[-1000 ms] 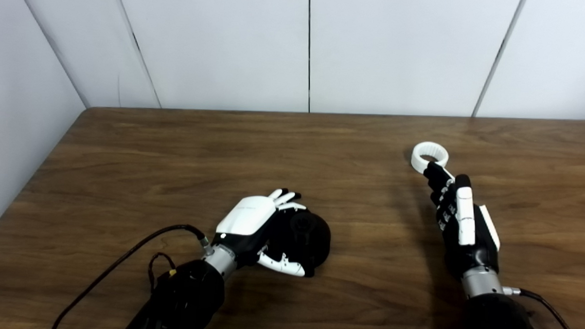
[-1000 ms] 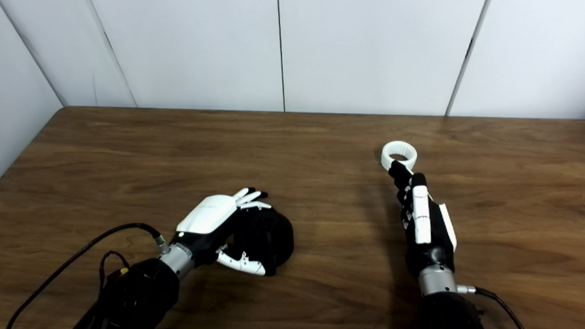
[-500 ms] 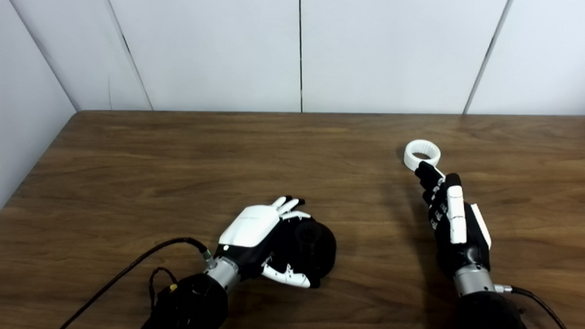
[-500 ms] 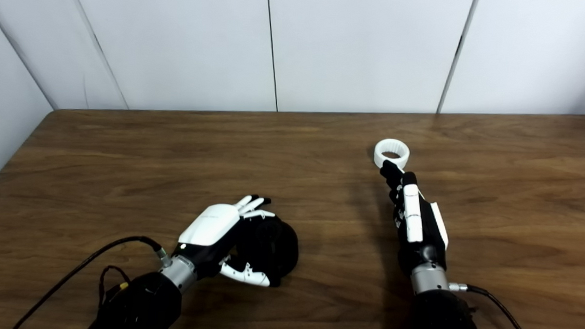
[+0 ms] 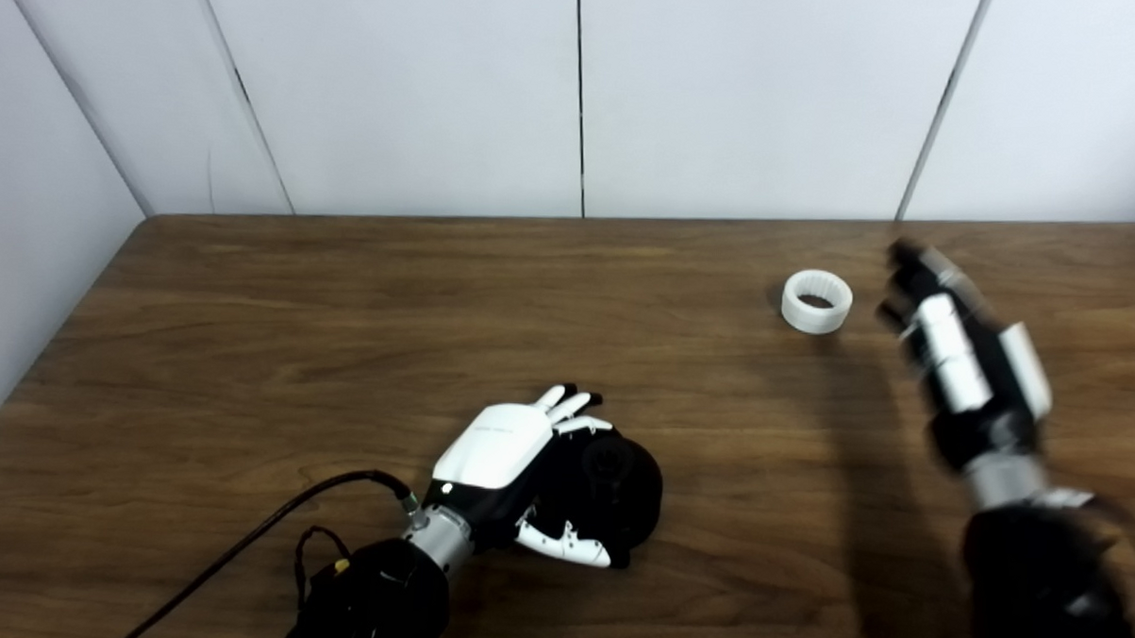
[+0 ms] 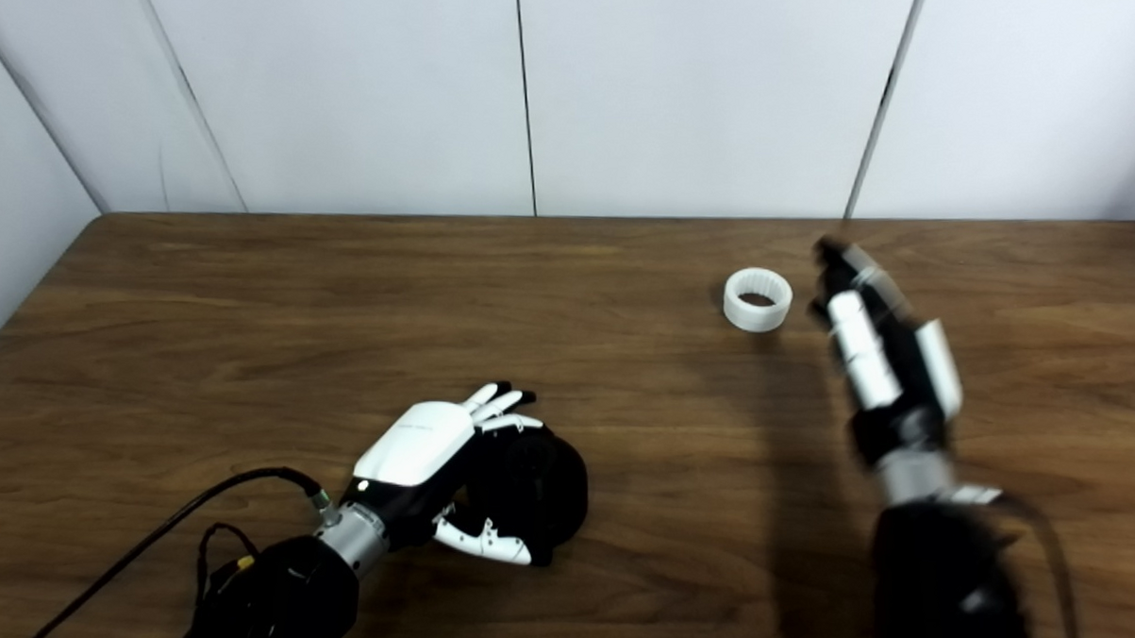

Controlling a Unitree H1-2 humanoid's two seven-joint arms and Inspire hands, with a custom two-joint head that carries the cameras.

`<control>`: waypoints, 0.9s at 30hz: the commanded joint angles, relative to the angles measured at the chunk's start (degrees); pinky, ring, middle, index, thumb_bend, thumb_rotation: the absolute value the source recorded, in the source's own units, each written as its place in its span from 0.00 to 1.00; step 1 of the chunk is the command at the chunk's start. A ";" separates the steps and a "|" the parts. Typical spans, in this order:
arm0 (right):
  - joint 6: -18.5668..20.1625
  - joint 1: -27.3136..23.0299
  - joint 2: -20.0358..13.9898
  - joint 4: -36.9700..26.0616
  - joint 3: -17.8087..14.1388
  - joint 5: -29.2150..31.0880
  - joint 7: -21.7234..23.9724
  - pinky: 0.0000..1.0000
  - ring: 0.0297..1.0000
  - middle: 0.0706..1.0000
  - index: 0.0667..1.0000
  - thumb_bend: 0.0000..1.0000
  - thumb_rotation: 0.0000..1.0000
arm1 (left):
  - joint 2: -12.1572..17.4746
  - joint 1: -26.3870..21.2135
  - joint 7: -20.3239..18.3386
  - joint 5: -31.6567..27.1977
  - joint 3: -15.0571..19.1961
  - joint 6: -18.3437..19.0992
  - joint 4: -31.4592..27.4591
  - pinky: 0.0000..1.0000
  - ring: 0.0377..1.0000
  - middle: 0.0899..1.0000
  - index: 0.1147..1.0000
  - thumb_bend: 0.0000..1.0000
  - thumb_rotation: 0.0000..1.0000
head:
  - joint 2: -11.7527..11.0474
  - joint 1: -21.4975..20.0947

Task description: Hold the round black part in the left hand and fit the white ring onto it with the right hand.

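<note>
The left hand (image 5: 515,459) lies low near the front edge of the desk (image 5: 341,311), a little left of the middle, its white back turned up. Its fingers curl over the far side of the round black part (image 5: 618,486) and its thumb reaches along the near side, so the part is clasped between them while it rests on the wood. A black cable (image 5: 267,535) trails from the wrist toward the front left corner.

The white ring (image 5: 816,301) lies flat on the desk toward the back edge, right of the middle, with its opening facing up. Nothing touches it.

The right hand (image 5: 963,356) is raised above the desk just to the right of the ring, apart from it, fingers pointing toward the back edge. It is blurred; it holds nothing, and the fingers look stretched out side by side, but how far they are parted I cannot tell.
</note>
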 commanded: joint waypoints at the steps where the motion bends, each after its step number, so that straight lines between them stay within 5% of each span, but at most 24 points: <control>1: 0.71 -4.83 -4.37 -0.96 -0.38 -2.51 0.66 0.87 0.93 0.91 0.83 0.70 0.47 | -0.27 -0.21 -0.77 -0.46 -0.30 -0.77 0.76 0.91 1.00 0.96 0.76 0.93 0.48 | 0.02 0.05; 10: 4.25 -13.34 -13.81 6.17 4.65 -12.47 2.12 0.90 0.94 0.92 0.81 0.79 0.34 | -0.50 -0.11 -0.77 -0.21 -0.40 -1.00 1.67 0.90 1.00 0.97 0.76 0.94 0.47 | -0.52 -0.66; 18: -0.91 -19.85 -20.78 20.60 16.06 -25.50 5.66 0.82 0.89 0.87 0.78 0.85 0.34 | -0.90 -0.22 -0.29 -0.52 -0.15 -1.51 2.24 0.91 1.00 0.96 0.76 0.94 0.46 | -0.78 -0.46; 27: -3.57 -24.59 -21.40 31.34 21.05 -30.22 8.88 0.72 0.90 0.89 0.77 0.91 0.32 | -1.23 -0.11 -0.21 -0.12 -0.15 -1.74 2.23 0.89 1.00 0.97 0.76 0.95 0.48 | -1.21 -0.77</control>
